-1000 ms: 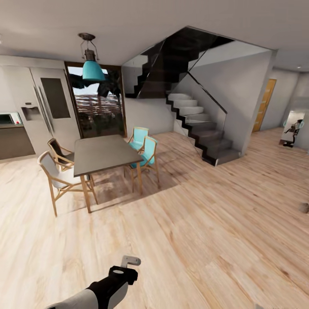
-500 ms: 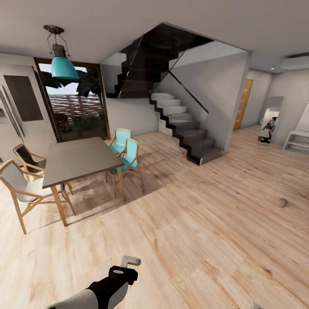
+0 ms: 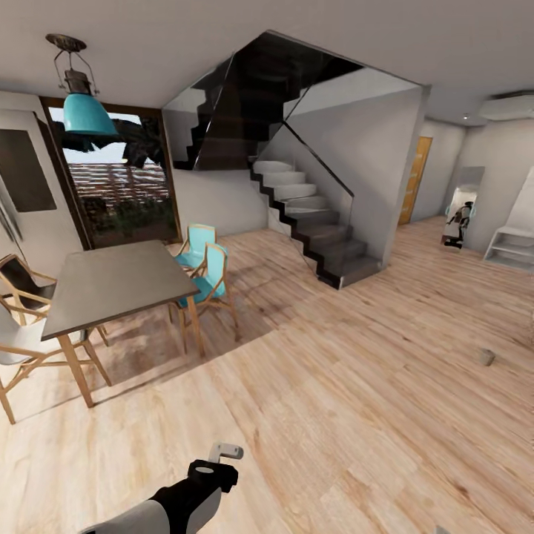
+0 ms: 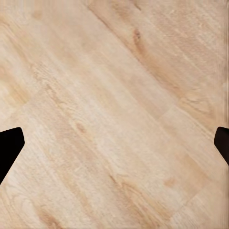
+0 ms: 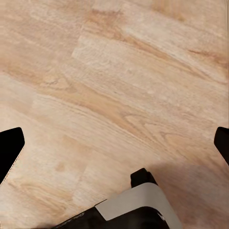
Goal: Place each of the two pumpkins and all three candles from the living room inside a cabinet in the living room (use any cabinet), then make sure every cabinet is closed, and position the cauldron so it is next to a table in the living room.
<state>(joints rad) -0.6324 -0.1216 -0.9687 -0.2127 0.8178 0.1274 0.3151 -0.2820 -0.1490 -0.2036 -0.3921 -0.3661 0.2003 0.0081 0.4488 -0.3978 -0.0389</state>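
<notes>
A small grey-beige candle lies on the wood floor far off to my right, well apart from everything else, too small for me to make out more. Beyond it, at the right edge, stands a white open shelf bench. My left arm hangs low over bare floor, and my left gripper is spread wide with nothing between its fingers; my right gripper is likewise wide apart and empty over the planks. Ahead on the left stands a grey dining table with turquoise chairs beside it, a teal pendant lamp above, and a dark staircase behind.
</notes>
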